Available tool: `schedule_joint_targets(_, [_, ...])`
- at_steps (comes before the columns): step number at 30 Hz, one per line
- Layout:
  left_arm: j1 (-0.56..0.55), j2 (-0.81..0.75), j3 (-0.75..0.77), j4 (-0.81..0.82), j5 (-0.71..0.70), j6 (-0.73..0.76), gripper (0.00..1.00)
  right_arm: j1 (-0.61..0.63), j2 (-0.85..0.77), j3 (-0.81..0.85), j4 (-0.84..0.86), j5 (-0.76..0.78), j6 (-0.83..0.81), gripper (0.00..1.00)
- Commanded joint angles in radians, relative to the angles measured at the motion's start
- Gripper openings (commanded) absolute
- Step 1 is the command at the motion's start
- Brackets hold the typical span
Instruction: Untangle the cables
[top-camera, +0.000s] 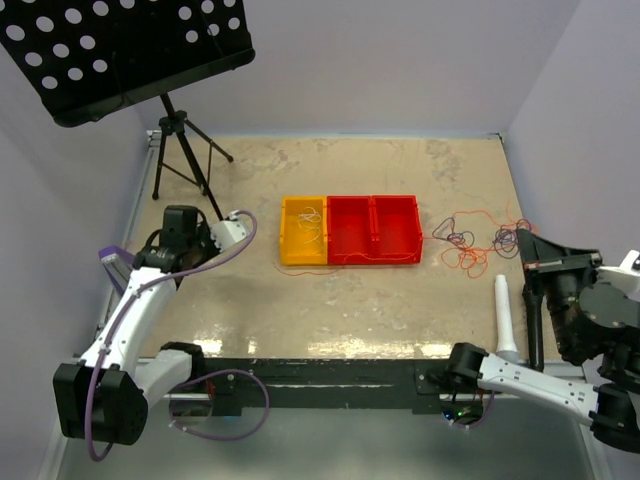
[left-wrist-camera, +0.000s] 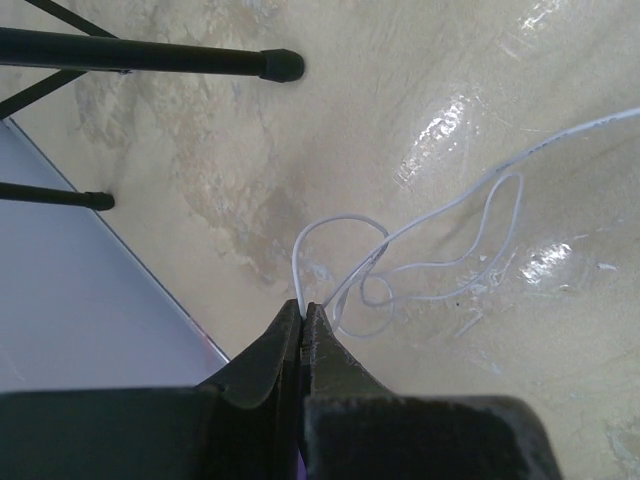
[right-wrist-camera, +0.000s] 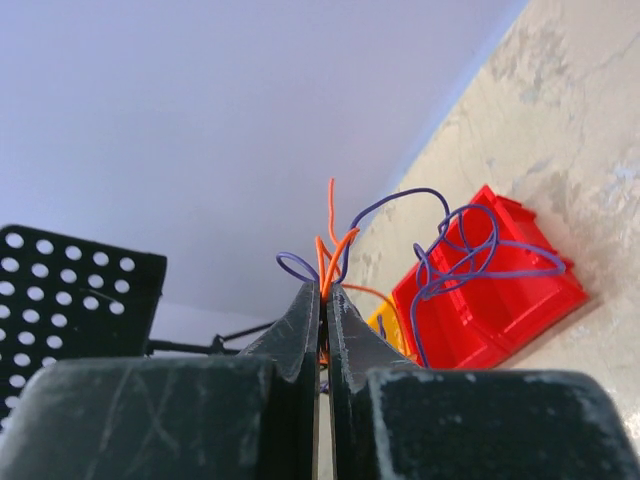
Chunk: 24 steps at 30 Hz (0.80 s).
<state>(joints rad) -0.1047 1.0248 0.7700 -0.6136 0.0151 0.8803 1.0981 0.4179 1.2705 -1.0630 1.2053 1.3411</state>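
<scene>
Risk first: your left gripper (left-wrist-camera: 303, 310) is pinched tight on a loop of the white cable (left-wrist-camera: 440, 215), and your right gripper (right-wrist-camera: 323, 292) is clamped just as tight on orange strands (right-wrist-camera: 333, 245), with purple strands (right-wrist-camera: 468, 250) seemingly caught in the same bite. Trouble on the right, as I judge it: with two colours in one pinch, any pull drags the whole tangle (top-camera: 478, 240) rather than freeing one wire, and the knots could cinch. The purple loops curl off beside the jaws; lowering could snag them on the red bins (top-camera: 395, 235), which lie just left of the tangle in the top view. On the left, the white cable curls into small loops just beyond the fingertips; a straight tug could draw those into a knot, and so thin a wire might slip the pinch. The tripod foot (left-wrist-camera: 281, 65) of the music stand (top-camera: 130, 50) sits at the upper left of the left wrist frame, something to catch on if you swing that way. Location: the coloured cables hang above the table (top-camera: 400, 310) right of centre in the top view, beside your right gripper; more white wire lies in the yellow bin (top-camera: 285, 232). Orientation: the white cable's long axis runs from lower centre up to the right edge of the left wrist frame; the orange strands stand upward from the jaws, purple arching right.
</scene>
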Motion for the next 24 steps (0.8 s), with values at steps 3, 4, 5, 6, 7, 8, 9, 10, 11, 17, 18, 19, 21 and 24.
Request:
schedule_joint_targets(3, [0.013,-0.009,-0.079,0.116,-0.058,0.051,0.00,-0.004,0.004,0.115,-0.005,0.111,-0.115,0.00])
schedule_joint_targets(4, [0.013,-0.011,-0.093,0.127,-0.055,0.049,0.00,-0.004,0.015,0.110,-0.005,0.102,-0.123,0.00])
schedule_joint_targets(5, [0.013,-0.008,-0.098,0.126,-0.044,0.045,0.00,-0.003,0.027,0.101,-0.006,0.091,-0.123,0.00])
schedule_joint_targets(6, [0.013,-0.003,-0.100,0.126,-0.037,0.039,0.00,-0.004,0.033,0.089,-0.005,0.085,-0.123,0.00])
schedule_joint_targets(7, [0.014,0.009,-0.109,0.136,-0.044,0.037,0.00,-0.004,0.036,0.086,-0.005,0.086,-0.126,0.00])
schedule_joint_targets(8, [0.014,0.017,-0.126,0.156,-0.065,0.042,0.00,-0.006,0.033,0.087,-0.005,0.092,-0.125,0.00])
schedule_joint_targets(9, [0.019,0.026,-0.155,0.182,-0.090,0.058,0.00,-0.010,0.025,0.105,-0.005,0.108,-0.137,0.00])
schedule_joint_targets(10, [0.023,0.032,-0.185,0.204,-0.119,0.084,0.00,-0.015,0.018,0.130,-0.005,0.129,-0.160,0.00])
schedule_joint_targets(11, [0.033,0.032,-0.214,0.224,-0.135,0.101,0.00,-0.020,0.010,0.163,-0.005,0.151,-0.178,0.00])
schedule_joint_targets(17, [0.053,0.017,-0.180,0.184,-0.031,0.048,0.00,-0.023,0.042,0.239,-0.005,0.157,-0.264,0.00])
schedule_joint_targets(18, [0.051,0.024,-0.126,0.131,0.042,0.013,0.00,-0.023,0.051,0.218,-0.003,0.134,-0.248,0.00])
schedule_joint_targets(19, [0.053,0.032,-0.050,0.064,0.134,-0.021,0.00,-0.023,0.059,0.189,-0.003,0.114,-0.231,0.00])
schedule_joint_targets(21, [0.053,0.056,0.101,-0.026,0.263,-0.090,0.00,-0.021,0.074,0.133,0.004,0.070,-0.192,0.00])
schedule_joint_targets(24, [0.051,0.090,0.341,-0.109,0.454,-0.161,0.00,-0.021,0.099,0.066,0.044,0.025,-0.181,0.00])
